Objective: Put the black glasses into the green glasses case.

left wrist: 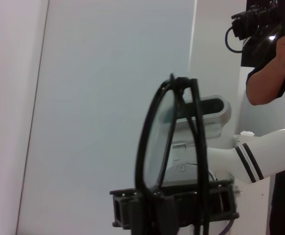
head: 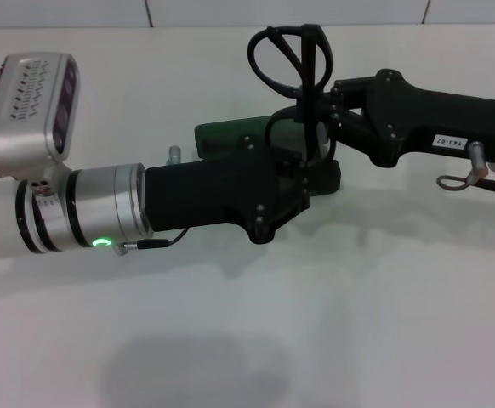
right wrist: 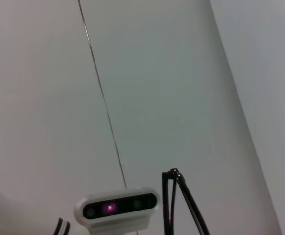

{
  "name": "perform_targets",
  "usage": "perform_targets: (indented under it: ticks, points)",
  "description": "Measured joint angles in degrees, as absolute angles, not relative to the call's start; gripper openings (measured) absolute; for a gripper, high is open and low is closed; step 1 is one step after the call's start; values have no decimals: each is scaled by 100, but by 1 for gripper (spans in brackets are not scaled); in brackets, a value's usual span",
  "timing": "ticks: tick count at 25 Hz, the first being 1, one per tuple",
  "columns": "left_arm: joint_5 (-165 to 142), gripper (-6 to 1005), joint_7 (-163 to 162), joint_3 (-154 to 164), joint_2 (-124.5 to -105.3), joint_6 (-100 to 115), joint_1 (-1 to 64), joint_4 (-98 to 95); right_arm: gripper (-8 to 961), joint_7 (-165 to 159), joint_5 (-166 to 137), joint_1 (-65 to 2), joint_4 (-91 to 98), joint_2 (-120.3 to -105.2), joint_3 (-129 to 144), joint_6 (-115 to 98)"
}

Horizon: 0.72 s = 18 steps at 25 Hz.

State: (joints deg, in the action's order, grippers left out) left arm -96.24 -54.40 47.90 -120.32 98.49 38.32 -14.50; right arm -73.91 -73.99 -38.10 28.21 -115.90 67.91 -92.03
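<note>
1. Head view: both arms are meeting over the middle of the white table (head: 332, 306), the left arm reaching in from the left, the right arm from the right.
2. The black glasses (head: 292, 64) are standing upright above the two wrists, folded, lens loop and temples poking up.
3. The right gripper (head: 320, 115) is sitting at the base of the glasses and looks to be clamping them; its fingers are nearly closed.
4. The left gripper (head: 303, 183) is just below and beside it; its fingers are hidden, so I cannot tell its state.
5. The green glasses case (head: 222, 138) is lying on the table behind the left wrist, mostly covered by it.
6. Left wrist view: the glasses (left wrist: 157, 142) are rising edge-on from a black gripper block, with a person standing in the background (left wrist: 274, 63).
7. Right wrist view: only the glasses' hinge tips (right wrist: 174, 196) are peeking in.
</note>
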Motion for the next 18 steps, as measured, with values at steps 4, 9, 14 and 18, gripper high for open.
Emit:
perform_targets:
  ticks: [4, 9, 14, 18]
  points:
    - [-9624, 43, -5440, 4790, -12032, 9838, 3832, -1450, 87, -7436, -7399, -3822, 2821, -11593, 6806, -9248]
    - [-9624, 44, -5440, 4790, -12028, 9834, 3832, -1450, 87, -7444, -7399, -3828, 2821, -11592, 6808, -9258]
    - [-9624, 45, -5440, 4783, -12025, 9834, 3832, -1450, 86, -7445, -7399, -3832, 2821, -11602, 6811, -9263]
    - [-9624, 46, -5441, 4783, -12018, 9834, 3802, -1450, 87, -7433, -7399, -3813, 2821, -11591, 6762, -9148]
